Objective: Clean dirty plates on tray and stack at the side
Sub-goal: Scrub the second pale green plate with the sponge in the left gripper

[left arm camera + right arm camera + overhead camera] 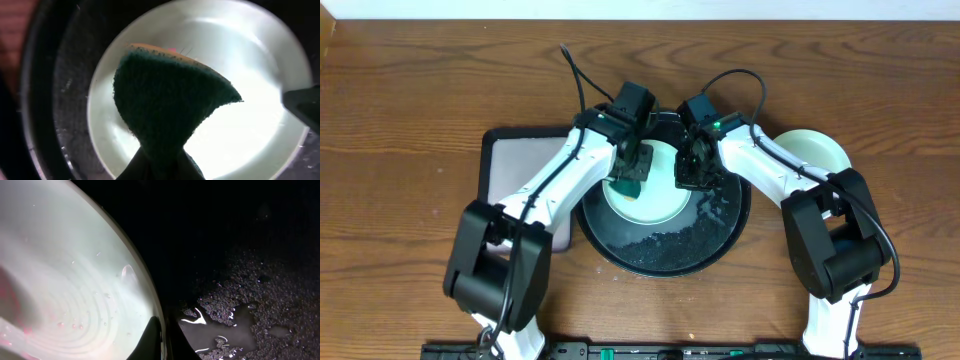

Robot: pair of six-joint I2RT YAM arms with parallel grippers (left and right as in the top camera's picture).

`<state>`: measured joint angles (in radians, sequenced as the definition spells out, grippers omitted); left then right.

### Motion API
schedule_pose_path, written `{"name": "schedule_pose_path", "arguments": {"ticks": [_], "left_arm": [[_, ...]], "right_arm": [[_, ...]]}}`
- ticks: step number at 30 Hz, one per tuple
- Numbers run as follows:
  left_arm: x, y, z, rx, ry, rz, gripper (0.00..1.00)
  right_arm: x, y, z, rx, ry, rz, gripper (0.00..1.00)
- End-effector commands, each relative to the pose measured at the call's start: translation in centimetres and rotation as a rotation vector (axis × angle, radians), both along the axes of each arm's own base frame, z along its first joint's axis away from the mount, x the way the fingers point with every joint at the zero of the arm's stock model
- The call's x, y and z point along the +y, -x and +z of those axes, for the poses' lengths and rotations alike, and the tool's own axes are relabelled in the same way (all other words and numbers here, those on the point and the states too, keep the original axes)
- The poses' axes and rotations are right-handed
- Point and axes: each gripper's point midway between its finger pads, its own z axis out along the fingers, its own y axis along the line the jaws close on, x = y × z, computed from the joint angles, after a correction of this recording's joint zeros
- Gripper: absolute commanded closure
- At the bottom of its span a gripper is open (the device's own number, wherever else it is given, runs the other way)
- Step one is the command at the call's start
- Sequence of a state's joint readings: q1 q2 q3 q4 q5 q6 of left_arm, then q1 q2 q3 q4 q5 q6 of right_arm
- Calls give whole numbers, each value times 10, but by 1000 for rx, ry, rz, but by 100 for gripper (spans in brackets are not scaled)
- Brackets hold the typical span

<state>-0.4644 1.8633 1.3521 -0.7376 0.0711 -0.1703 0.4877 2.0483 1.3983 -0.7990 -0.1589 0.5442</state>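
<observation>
Left claw [632, 168] was clenched on a green sponge [170, 95], pinched at its narrow end, with the pad fanned out over the mint plate [658, 205]. Right claw [692, 168] was clamped on that plate's right rim; the right wrist view showed a dark finger [150, 340] over the lip. Mint plate sat in the back half of the black tray [665, 262]. The front of the tray was covered in wet, sudsy mess. Another plate [820, 150] lay on the table [400, 120] just right of the tray, partly hidden by the right arm. Grey tray [510, 165] sat to the left, under the left arm.

Handling guess: the mint plate looked like thin plastic, light and stiff, and wet, so likely slippery. It would probably skate under sponge pressure unless pinned. Best hold looked like the raised rim, pinched across the lip, away from the scrubbed centre. Sponge looked soft and easy to squash.
</observation>
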Motion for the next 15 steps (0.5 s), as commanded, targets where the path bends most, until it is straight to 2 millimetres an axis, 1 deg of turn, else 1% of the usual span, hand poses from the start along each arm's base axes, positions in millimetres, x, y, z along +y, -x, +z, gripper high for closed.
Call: {"name": "schedule_pose_path", "arguments": {"ticks": [1,4,9,11,12,15], "left_arm": [[2,7,-24,53,-31,-23,93],[1,9,-38,82,-36,-24,92],[-13,14,-60,147,28,-41,93],[-19,17,-60,164,60,-54,93],[-27,20,-56,175,104,-92,93],[-62,38,-40,225,317,-274,92]], "right_arm": [[-1,0,-4,-12,46,11,99],[-1,1,-4,-12,46,12,99],[0,1,-4,-12,46,14,99],[0,1,-4,-13,46,17,99],[0,1,-4,-13,45,18,99],[0,1,-4,-13,46,18,99]]}}
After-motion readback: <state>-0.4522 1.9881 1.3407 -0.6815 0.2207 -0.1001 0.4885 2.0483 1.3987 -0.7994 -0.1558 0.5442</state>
